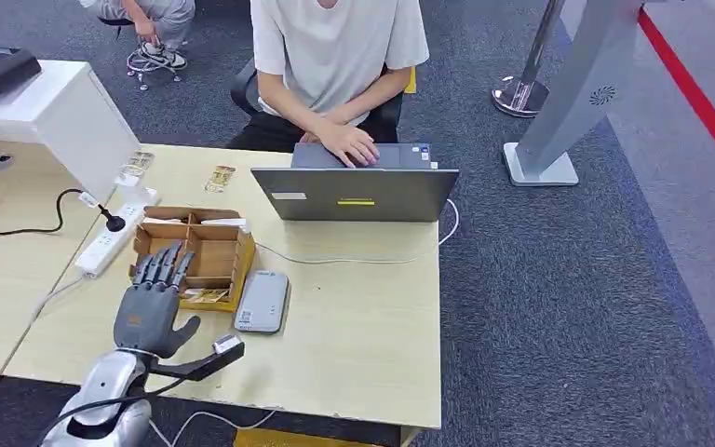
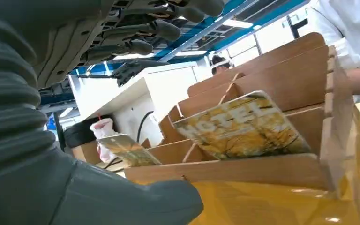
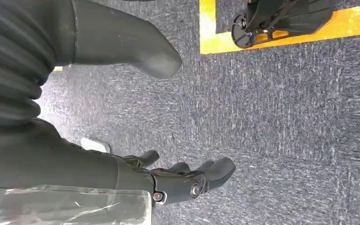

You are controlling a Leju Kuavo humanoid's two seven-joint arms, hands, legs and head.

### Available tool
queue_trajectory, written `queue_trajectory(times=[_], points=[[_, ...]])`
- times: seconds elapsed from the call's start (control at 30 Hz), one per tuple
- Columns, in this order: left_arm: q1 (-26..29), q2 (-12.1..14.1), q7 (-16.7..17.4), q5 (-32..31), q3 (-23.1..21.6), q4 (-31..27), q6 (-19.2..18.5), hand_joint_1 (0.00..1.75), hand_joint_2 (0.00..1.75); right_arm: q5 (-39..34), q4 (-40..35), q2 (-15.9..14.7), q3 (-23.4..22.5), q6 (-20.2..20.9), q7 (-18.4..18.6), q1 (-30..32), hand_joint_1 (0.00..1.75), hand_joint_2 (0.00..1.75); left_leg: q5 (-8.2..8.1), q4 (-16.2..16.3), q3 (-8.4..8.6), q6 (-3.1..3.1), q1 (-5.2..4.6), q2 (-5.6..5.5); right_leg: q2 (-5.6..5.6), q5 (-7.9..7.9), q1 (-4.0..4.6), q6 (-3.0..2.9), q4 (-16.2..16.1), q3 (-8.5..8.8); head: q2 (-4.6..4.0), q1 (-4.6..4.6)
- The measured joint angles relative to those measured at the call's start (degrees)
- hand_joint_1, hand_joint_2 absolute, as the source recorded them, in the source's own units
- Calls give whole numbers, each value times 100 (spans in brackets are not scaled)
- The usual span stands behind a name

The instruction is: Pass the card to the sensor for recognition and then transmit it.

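Note:
A yellow card printed HOTEL (image 2: pixel 243 127) leans in a near compartment of the wooden divider box (image 1: pixel 207 244), where it shows as a yellow patch (image 1: pixel 207 296) in the head view. Another card (image 2: pixel 129 150) lies in the compartment beside it. My left hand (image 1: pixel 154 300) hovers over the box's near left corner with fingers spread and nothing in them. In the left wrist view its fingers (image 2: pixel 159 30) reach above the box (image 2: pixel 243 171), apart from the cards. The grey sensor (image 1: pixel 263 301) lies flat just right of the box. My right hand (image 3: pixel 98 164) hangs over the carpet, holding nothing.
A person (image 1: pixel 335 56) sits across the table typing on a grey laptop (image 1: pixel 354 191), whose cable runs across the tabletop. A white power strip (image 1: pixel 112 233) and a white cabinet (image 1: pixel 56 116) lie to the left. Loose cards (image 1: pixel 221 177) rest beyond the box.

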Motion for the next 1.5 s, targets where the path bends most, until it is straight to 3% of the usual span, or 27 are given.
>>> queue_trajectory(times=[0.53, 0.57, 1.37, 1.5], points=[[-340, -328, -22, -24, -37, 424, 48, 0, 175, 48, 0, -2, 74, 7, -2, -6, 0, 175, 0, 0, -1, 0, 0, 1, 2, 0, 0, 0, 0, -3, 0, 0], [-359, -347, -22, -24, -61, 444, 50, 175, 175, 48, 0, -2, 76, 7, -2, -6, 0, 175, 0, 0, -1, 0, 0, 1, 2, 0, 0, 0, 0, -2, 0, 0], [-449, -395, -68, 356, -155, 669, -149, 175, 175, 70, 0, -2, 81, -4, 22, -7, 0, 175, 0, 0, 0, 0, 0, 1, 3, 0, 0, 0, 0, -2, 0, 0], [-456, -402, -136, 477, -155, 666, -28, 175, 175, 70, 0, -2, 81, -15, 24, -6, 0, 175, 0, 0, -1, 0, 0, 1, 2, 0, 0, 0, 0, -2, 0, 0]])
